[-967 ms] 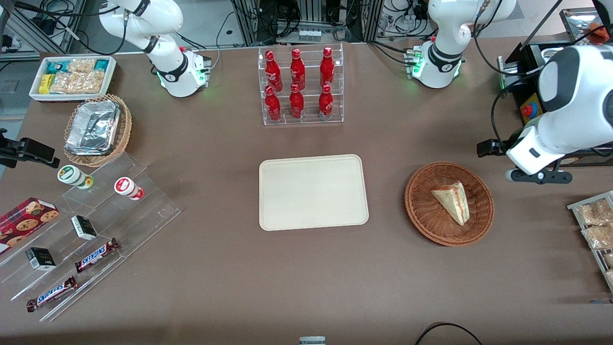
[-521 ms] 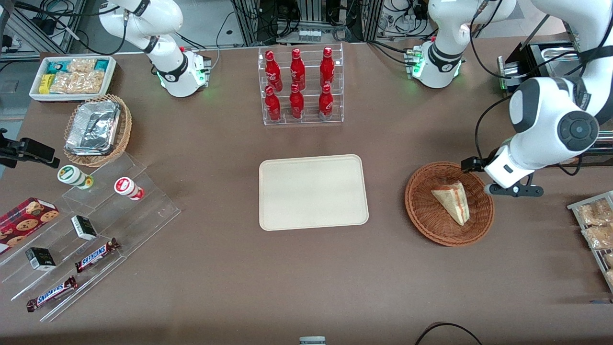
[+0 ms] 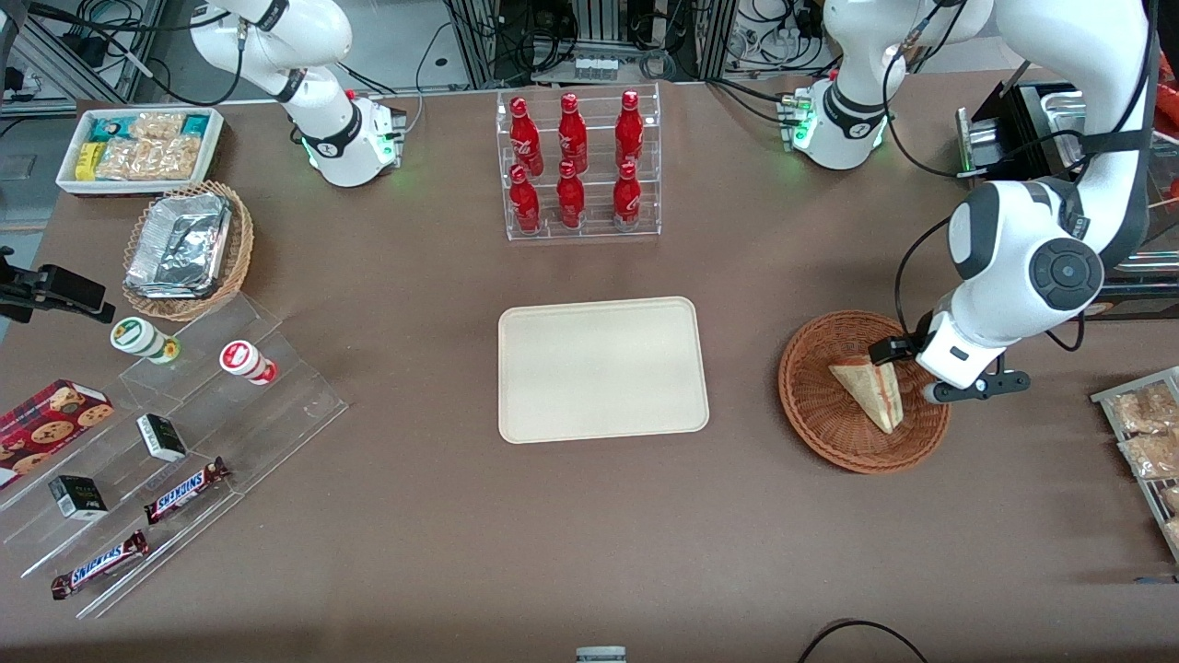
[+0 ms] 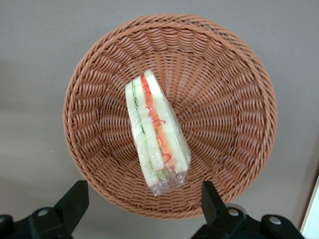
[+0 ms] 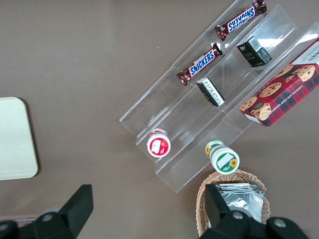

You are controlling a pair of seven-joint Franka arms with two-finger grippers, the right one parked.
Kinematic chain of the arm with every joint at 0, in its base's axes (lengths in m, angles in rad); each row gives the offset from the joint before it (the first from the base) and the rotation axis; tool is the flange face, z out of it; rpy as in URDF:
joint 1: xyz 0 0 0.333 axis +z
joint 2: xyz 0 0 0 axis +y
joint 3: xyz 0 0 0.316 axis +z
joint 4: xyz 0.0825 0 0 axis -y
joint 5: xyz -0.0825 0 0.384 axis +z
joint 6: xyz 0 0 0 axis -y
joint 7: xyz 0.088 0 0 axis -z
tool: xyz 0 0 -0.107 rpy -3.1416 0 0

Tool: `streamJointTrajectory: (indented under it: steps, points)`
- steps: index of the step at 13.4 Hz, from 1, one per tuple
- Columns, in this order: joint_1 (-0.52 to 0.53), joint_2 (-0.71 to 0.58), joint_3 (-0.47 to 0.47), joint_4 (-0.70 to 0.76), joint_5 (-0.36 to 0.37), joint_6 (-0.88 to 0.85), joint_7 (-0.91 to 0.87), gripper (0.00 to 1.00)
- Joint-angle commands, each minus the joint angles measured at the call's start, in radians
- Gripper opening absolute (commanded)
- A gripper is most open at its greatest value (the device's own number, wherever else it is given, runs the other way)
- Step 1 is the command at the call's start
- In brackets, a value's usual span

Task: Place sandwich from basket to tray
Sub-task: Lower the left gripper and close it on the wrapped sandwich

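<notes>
The sandwich (image 3: 870,391), a plastic-wrapped white-bread wedge with red and green filling (image 4: 157,134), lies in the round reddish-brown wicker basket (image 3: 811,414) toward the working arm's end of the table. My left gripper (image 3: 939,373) hangs above the basket's rim on the side away from the tray. In the left wrist view the gripper (image 4: 142,204) is open, its two black fingers (image 4: 75,199) spread wide over the basket's edge (image 4: 99,74) with nothing between them and not touching the sandwich. The cream rectangular tray (image 3: 603,368) lies bare at the table's middle.
A clear rack of red bottles (image 3: 576,166) stands farther from the front camera than the tray. Bagged snacks (image 3: 1142,433) lie at the working arm's table edge. Acrylic steps with candy bars (image 3: 175,442), a foil-tray basket (image 3: 189,249) and a white snack bin (image 3: 138,147) sit toward the parked arm's end.
My left arm has swung in from the table's edge and come down toward the basket; the gripper now hangs over its rim. The sandwich and the basket have not moved.
</notes>
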Motion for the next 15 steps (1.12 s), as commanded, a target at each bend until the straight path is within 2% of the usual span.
streamJointTrajectory:
  steps: [1,5,8,15]
  points:
    - [-0.006,-0.027,0.004,-0.069,-0.01,0.079,-0.194,1.0]
    - [-0.017,-0.007,0.001,-0.071,-0.012,0.113,-0.498,1.0]
    - [-0.033,0.02,-0.002,-0.071,-0.047,0.172,-0.624,1.0]
    - [-0.035,0.07,-0.004,-0.066,-0.026,0.179,-0.535,1.0]
